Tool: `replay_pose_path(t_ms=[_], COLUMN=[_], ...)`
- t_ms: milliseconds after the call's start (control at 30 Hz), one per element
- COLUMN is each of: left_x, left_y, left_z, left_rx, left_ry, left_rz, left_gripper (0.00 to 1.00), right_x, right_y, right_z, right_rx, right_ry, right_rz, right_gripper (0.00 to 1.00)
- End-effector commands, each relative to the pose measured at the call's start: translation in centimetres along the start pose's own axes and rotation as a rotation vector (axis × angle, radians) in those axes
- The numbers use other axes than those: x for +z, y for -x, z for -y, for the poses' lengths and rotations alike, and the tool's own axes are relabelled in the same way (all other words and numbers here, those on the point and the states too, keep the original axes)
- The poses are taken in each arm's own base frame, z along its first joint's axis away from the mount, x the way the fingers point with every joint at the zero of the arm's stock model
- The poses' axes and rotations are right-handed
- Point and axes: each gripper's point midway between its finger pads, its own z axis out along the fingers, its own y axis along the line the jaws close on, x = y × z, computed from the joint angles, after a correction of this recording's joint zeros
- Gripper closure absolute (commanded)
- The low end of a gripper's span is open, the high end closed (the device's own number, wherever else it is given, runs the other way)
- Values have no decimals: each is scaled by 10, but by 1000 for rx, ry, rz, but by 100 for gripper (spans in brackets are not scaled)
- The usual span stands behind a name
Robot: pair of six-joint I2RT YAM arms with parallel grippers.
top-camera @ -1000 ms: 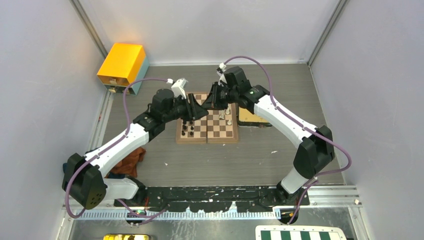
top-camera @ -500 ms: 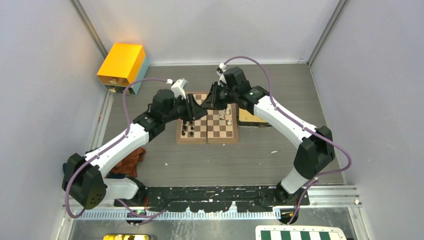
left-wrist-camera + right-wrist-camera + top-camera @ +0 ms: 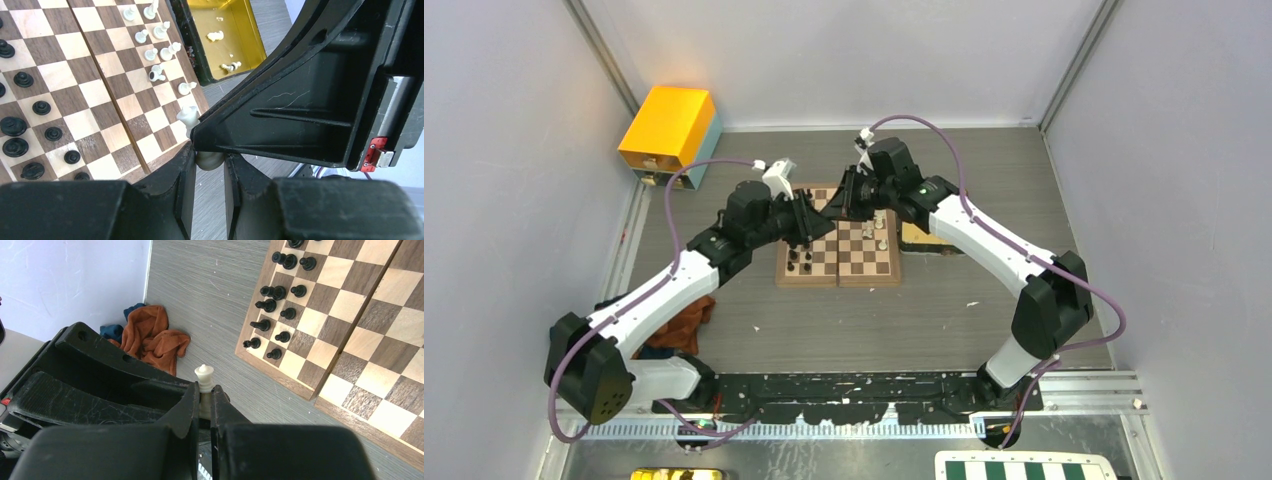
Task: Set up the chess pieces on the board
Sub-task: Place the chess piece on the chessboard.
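The right tool [image 3: 202, 401] is clenched on a cream-white chess piece [image 3: 203, 373], whose head sticks up past the fingertips. The left tool [image 3: 209, 164] comes in from the opposite side, its two fingers [image 3: 186, 172] closely flanking the rounded base of that same piece; whether they already press on it cannot be told. The two tools meet tip to tip in the air over the far part of the wooden chessboard [image 3: 856, 266], near its centre seam, so each one's black body fills much of the other's wrist view and hides part of the board. The left half of the board carries the black pieces [image 3: 278, 315], standing in roughly two rows along the outer edge. The right half carries the white pieces [image 3: 159, 49], strung along the outer edge, some of them upright and at least one lying on its side. Just beside the right edge of the board lies a shiny gold tray [image 3: 246, 35], with a few more small white pieces [image 3: 215, 36] inside it. An orange cloth [image 3: 156, 341] lies crumpled on the grey bench [image 3: 864, 320] to the left of the board, near the left arm, with a bit of blue fabric [image 3: 113, 332] at its edge. A yellow box [image 3: 670, 124] stands in the far left corner, well apart from the board. A green-and-white checkered board [image 3: 1022, 468] shows at the near edge, behind the arm bases.
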Motion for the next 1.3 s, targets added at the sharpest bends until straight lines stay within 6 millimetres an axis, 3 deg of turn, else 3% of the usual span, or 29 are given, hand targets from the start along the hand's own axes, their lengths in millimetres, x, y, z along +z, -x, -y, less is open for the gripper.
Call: replay_pose_path(t_ms=[0,533,967,1267], left_x=[-11,-21,-23,-25], left_y=[25,15,10,6], left_z=[-2,-5,2,2], left_rx=[14,148,240,285], left_ry=[40,13,-36,-48], left_rz=[112,33,-28,-68], left_gripper=[82,90,94,95], right_x=[-17,-20,-23,-26], right_y=[-3,-4,-6,-7], right_z=[-24,-26,-30,-34], right_rx=[-21,-28,-39,-47], right_ry=[65,76,97,114], right_rz=[13,16,3,2], right_gripper=[99,99,72,65])
